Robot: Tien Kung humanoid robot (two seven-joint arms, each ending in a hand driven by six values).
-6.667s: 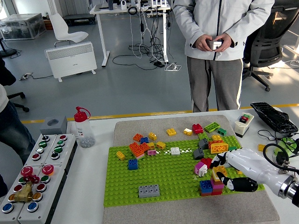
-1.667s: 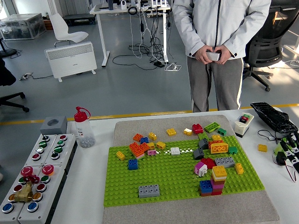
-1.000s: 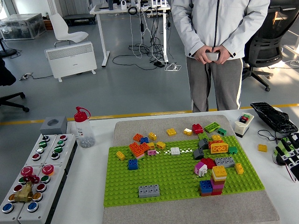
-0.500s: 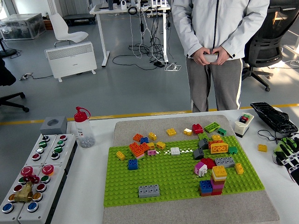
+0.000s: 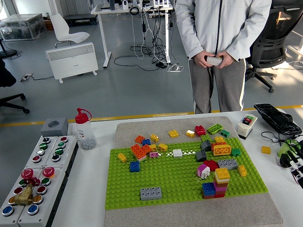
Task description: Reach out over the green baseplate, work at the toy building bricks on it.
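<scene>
- Nearest the table's [image 5: 90, 189] front edge, a grey felt mat [image 5: 189, 213] lies under the green baseplate [image 5: 175, 175], which sits mid-table
- Front of the plate: a flat grey brick [image 5: 150, 193] stands alone, well apart from the others
- Front right corner: a stack [image 5: 220, 182] with a yellow brick on top and pink and red below, a blue brick [image 5: 208, 188] touching its left side
- Just behind that, a pink and white brick [image 5: 204, 170], a red piece [image 5: 210, 164] and a long grey brick [image 5: 228, 164] huddle together
- Left half of the plate: a lone blue brick [image 5: 134, 166], then an orange cluster [image 5: 140, 151] near the back edge
- Far right edge of the frame, off the plate and well clear of the bricks: the right hand [image 5: 293, 158] with black-tipped fingers, partly cut off, so I cannot tell how the fingers are set; it touches no brick
- No left hand anywhere in sight
- Left side of the table: a panel of coloured push buttons [image 5: 35, 175] with a brass fitting [image 5: 21, 196] on it
- Further back, a clear bottle with a red cap [image 5: 84, 128], and loose bricks spilled past the plate's far edge onto the mat, among them a red one [image 5: 200, 130] and a green one [image 5: 214, 128]
- Back right: a black keyboard [image 5: 277, 118]
- Beyond the table a person in a grey jacket [image 5: 222, 28] stands with both hands [image 5: 214, 59] clasped round a small device at the waist
</scene>
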